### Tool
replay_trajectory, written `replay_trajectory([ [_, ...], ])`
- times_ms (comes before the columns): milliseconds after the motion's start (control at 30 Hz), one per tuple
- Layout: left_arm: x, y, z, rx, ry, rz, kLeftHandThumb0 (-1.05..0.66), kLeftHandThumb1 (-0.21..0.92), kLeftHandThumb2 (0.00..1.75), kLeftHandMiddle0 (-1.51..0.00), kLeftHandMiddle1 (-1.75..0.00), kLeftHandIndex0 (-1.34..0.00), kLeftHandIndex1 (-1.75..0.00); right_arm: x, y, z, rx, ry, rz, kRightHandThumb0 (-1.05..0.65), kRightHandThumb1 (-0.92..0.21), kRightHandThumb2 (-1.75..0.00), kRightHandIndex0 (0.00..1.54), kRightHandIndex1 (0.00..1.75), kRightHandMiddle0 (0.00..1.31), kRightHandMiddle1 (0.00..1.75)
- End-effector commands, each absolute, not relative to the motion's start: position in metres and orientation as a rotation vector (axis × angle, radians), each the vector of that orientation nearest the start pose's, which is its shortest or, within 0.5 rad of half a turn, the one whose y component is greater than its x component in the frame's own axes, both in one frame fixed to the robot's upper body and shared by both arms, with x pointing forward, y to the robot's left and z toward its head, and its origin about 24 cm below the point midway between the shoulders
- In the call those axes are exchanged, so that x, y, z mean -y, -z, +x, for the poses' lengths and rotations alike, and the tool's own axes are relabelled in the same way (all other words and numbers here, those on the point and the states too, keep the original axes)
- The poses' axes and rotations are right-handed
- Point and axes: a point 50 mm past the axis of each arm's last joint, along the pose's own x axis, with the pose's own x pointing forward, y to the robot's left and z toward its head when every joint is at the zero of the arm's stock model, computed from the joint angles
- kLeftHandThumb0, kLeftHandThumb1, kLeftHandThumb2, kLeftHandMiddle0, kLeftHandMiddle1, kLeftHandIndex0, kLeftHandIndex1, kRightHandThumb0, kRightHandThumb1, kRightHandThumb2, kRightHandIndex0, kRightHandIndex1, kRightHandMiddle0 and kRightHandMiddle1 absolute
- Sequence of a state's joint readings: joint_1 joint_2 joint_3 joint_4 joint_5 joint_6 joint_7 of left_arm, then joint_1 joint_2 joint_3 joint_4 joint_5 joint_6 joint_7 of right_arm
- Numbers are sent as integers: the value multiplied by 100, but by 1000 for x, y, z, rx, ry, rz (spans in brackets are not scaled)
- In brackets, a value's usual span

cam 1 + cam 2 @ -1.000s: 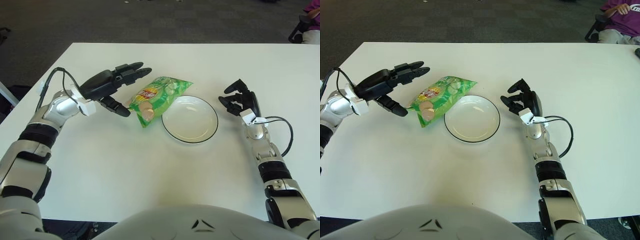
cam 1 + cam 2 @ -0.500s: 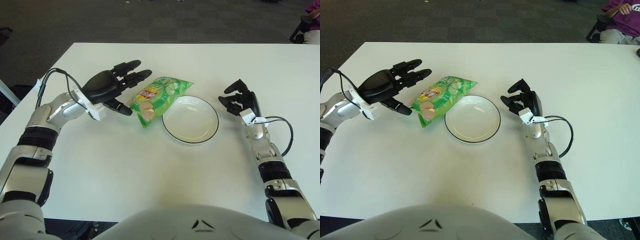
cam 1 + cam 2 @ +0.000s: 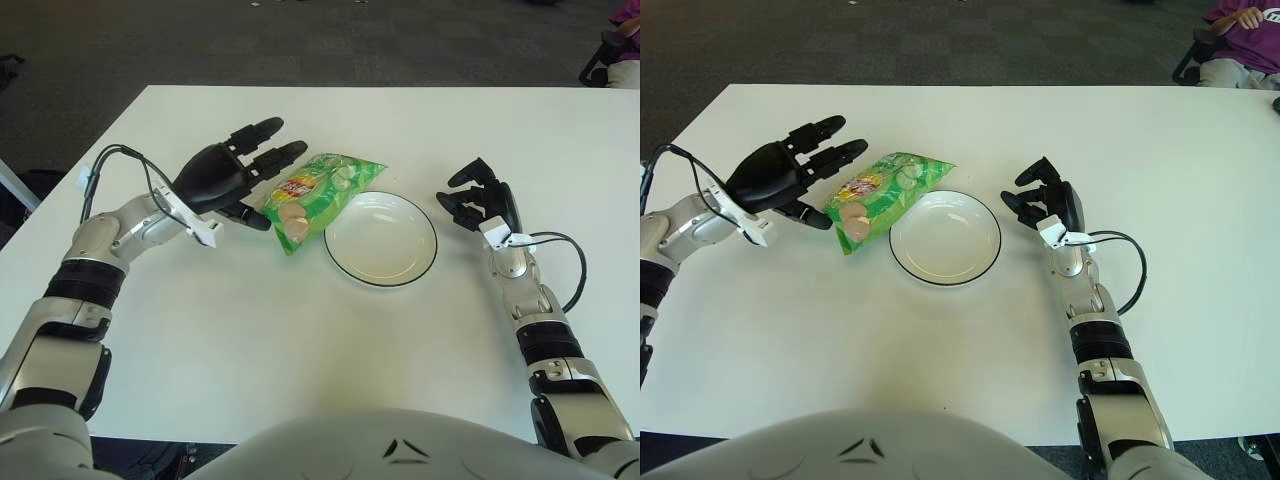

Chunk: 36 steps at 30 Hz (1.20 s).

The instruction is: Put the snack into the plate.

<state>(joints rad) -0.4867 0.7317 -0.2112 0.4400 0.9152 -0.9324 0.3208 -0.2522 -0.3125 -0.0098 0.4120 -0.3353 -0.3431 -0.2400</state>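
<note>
Left robot hand hovers fingers spread, empty, just left of the green snack bag — which touches the plate rim. Grip its middle; right robot hand idles beside the plate.

Head-mounted stereo pair, angled down, sharing one table.

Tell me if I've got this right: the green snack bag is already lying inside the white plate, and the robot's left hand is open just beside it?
Not quite. The green snack bag lies on the table against the white plate's left rim, not inside it, as the left eye view shows. The left hand is indeed open just beside the bag.
</note>
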Motion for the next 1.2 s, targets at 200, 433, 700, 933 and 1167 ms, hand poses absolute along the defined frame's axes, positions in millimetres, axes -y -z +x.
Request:
replay_trajectory([
  [200, -196, -124, 294, 846, 626, 1459, -94, 92, 24, -4, 0, -18, -2, 211, -67, 296, 258, 133, -627, -35, -92, -40, 99, 44, 32, 160],
  [433, -195, -122, 294, 782, 687, 1441, -94, 92, 23, -3, 0, -17, -2, 211, -68, 296, 259, 132, -627, -35, -92, -40, 99, 44, 32, 160],
  [700, -195, -121, 293, 698, 747, 1456, -95, 92, 20, -1, 0, -16, -1, 211, -68, 294, 259, 132, -628, -35, -92, -40, 99, 44, 32, 160],
  [933, -194, -120, 291, 649, 788, 1460, -95, 92, 16, 0, 0, -15, 0, 211, -69, 294, 258, 131, -627, -35, -92, -40, 99, 45, 33, 160],
  [1167, -188, -118, 292, 630, 794, 1455, -95, 92, 11, 0, 0, -13, 0, 211, -69, 294, 257, 130, -627, -35, -92, -39, 99, 45, 33, 160],
])
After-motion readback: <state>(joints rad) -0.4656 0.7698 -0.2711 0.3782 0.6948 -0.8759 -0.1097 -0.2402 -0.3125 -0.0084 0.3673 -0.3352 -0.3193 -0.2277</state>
